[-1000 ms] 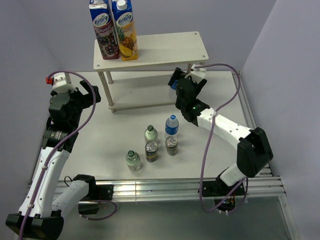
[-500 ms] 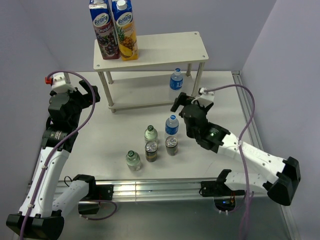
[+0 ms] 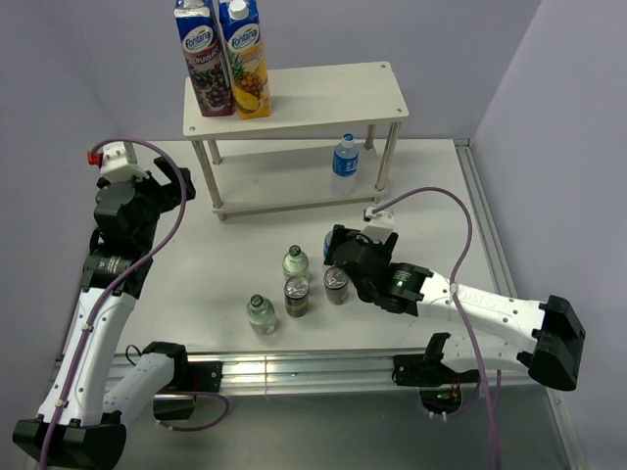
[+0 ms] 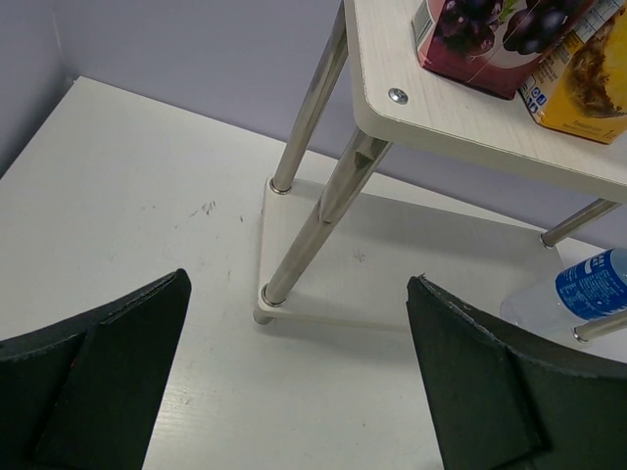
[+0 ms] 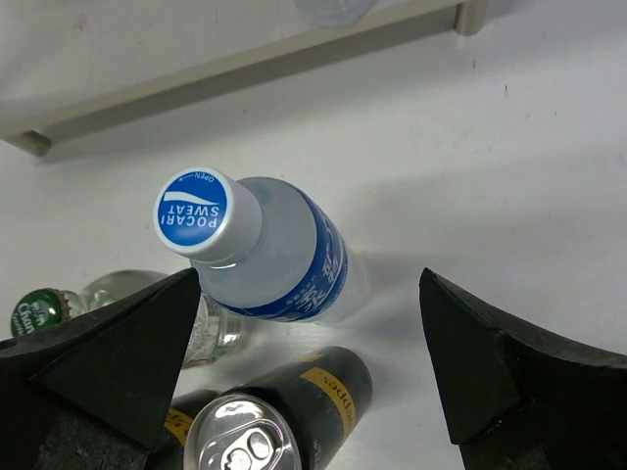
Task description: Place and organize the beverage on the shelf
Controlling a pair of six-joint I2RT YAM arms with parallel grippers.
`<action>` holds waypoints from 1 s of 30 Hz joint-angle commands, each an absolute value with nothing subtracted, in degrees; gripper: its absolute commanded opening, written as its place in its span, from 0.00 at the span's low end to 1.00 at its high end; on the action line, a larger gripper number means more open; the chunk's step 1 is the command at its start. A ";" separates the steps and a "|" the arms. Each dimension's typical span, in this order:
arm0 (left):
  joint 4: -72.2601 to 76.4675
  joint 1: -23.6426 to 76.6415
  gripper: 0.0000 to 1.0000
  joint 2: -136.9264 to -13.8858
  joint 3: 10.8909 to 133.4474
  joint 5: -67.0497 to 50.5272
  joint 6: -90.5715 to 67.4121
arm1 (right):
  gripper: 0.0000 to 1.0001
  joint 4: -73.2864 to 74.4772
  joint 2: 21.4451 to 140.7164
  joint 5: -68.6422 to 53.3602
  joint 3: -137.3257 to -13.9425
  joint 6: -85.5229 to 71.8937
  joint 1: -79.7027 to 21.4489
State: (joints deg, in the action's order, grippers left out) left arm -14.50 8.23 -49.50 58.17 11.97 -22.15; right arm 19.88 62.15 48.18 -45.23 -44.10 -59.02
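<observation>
A blue-capped water bottle (image 3: pixel 344 157) stands on the shelf's (image 3: pixel 323 93) lower board, near its right legs. On the table (image 3: pixel 245 235) in front, a Pocari Sweat bottle (image 5: pixel 284 250) stands ahead of the right gripper's (image 5: pixel 309 284) wide-spread fingers, with a can (image 5: pixel 265 431) and a green-capped bottle (image 5: pixel 44 311) just beside it. The left gripper (image 4: pixel 299 284) hangs spread and empty by the shelf's left legs.

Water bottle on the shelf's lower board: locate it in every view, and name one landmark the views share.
Top external: the water bottle stands at the right end of the lower board, just left of a leg.
Left wrist: at the right edge, blue label showing.
Right wrist: only a pale rounded bit at the top edge, probably its base.
Shared landmark: the lower board.
</observation>
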 commanded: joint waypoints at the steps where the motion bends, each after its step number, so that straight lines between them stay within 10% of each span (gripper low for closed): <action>1: -13.18 7.91 0.99 -48.96 58.45 12.74 -21.88 | 1.00 18.11 64.33 47.73 -45.70 -45.09 -59.33; 16: -13.27 7.91 0.99 -48.95 58.54 12.66 -21.97 | 0.98 11.25 75.14 49.39 -47.90 -41.57 -59.24; 30: -13.27 7.91 0.99 -48.96 58.54 12.39 -21.97 | 0.74 0.27 79.98 55.72 -45.35 -37.71 -56.34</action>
State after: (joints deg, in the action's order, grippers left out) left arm -14.50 8.23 -49.50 58.17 11.94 -22.15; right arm 4.51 79.33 51.70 -45.36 -38.79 -57.41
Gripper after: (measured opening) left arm 0.994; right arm 0.763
